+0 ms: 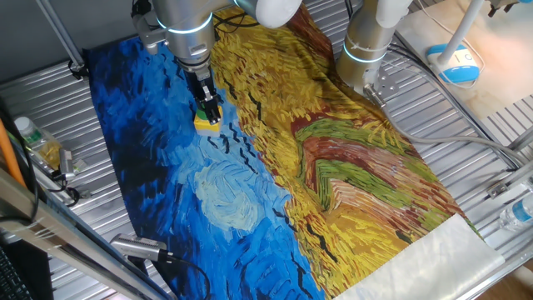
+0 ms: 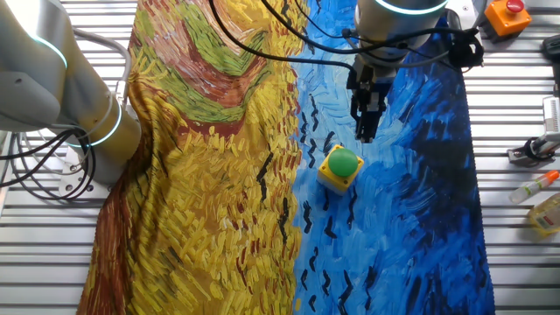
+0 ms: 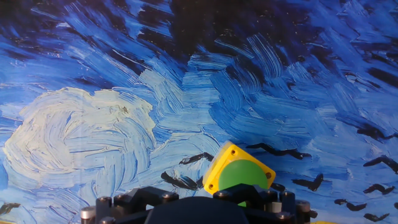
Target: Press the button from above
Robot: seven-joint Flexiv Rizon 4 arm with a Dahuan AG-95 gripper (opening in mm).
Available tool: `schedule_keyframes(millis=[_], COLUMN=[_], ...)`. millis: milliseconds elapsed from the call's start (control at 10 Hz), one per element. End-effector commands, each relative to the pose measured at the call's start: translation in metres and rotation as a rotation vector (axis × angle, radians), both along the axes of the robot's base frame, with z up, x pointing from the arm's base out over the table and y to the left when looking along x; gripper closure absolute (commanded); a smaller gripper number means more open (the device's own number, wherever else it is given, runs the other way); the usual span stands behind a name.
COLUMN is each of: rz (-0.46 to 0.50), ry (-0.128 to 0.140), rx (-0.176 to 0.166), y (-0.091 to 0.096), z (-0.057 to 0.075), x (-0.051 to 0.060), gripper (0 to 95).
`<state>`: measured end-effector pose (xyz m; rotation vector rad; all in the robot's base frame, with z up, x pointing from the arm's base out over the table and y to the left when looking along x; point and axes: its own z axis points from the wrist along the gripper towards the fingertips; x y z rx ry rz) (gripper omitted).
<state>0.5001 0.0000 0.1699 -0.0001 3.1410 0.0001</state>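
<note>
Bright even light, warm overexposed glare on the lamp (image 1: 456,60) at upper right, soft shadows, all views sharp

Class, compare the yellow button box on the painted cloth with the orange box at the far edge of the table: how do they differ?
The button has a yellow body and a green cap; the orange box has an orange body and a red cap. The button sits on the painted cloth below the gripper; the orange box sits off the cloth, on the slatted metal table. Both are small boxes with a cap on top.

no readable text, no readable labels, no brands, no numbers anywhere in view
</note>
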Motion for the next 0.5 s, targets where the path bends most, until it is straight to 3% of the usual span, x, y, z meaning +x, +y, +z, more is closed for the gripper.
schedule_keyframes(millis=[100,500], rz=[0.147,0.152], ry=[-0.028,-0.032], rx=[0.021,0.017], y=[0.0,0.0001], z=[0.0001,0.0009], x=[-0.0002,-0.0002], gripper=[95.0,95.0])
